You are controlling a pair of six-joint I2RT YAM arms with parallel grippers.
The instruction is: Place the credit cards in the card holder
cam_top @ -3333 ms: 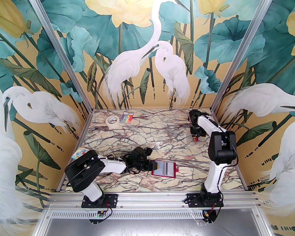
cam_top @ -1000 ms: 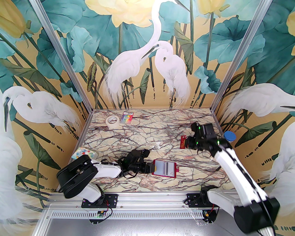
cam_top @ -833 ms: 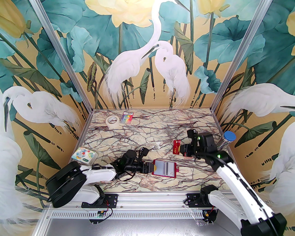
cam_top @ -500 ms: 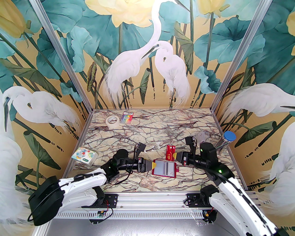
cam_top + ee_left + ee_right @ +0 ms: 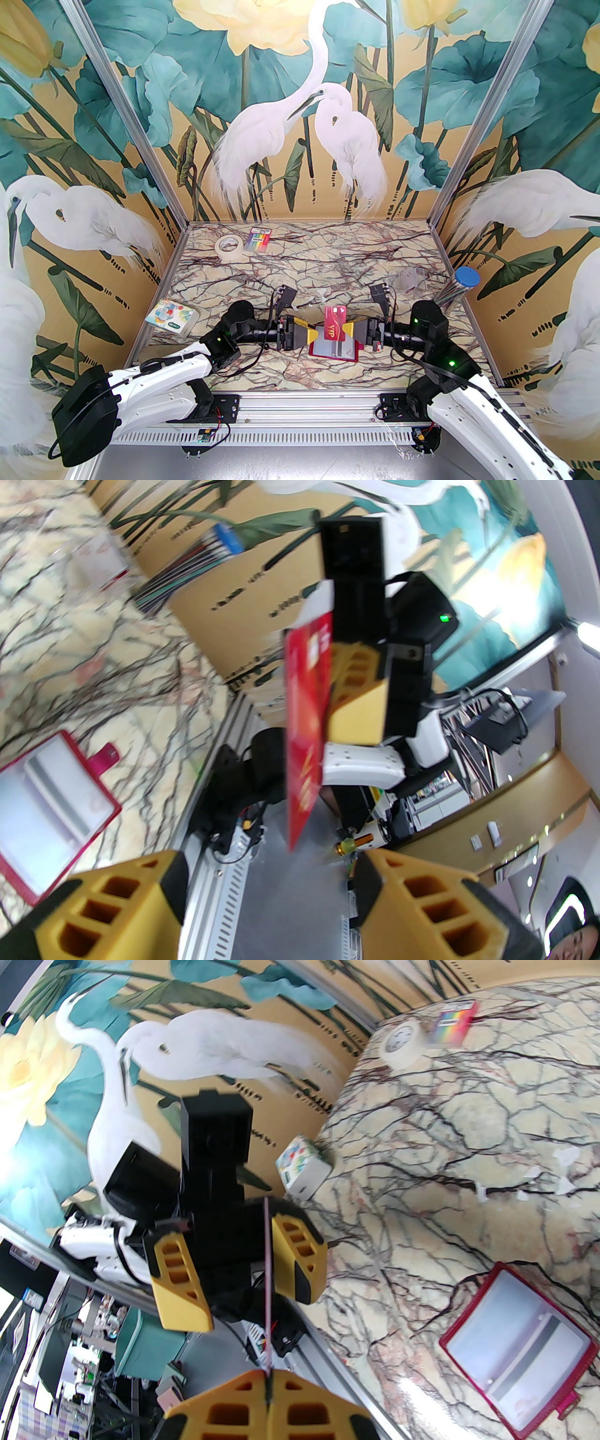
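While right fingers (image 5: 300,1410) pinch a red credit card (image 5: 334,324), raised near the card holder (image 5: 515,1349), left fingers (image 5: 108,911) spread opposite.

The credit card (image 5: 335,323), lower middle of the top view, is red with gold lettering. The card holder (image 5: 333,358) is dark red, with clear pale grey-lilac sleeves (image 5: 328,348). Both the left gripper (image 5: 269,869) and right gripper (image 5: 268,1377) have yellow fingers on black. The table (image 5: 290,267) is cream marble veined maroon and black. The far packet (image 5: 259,239) is rainbow-striped.
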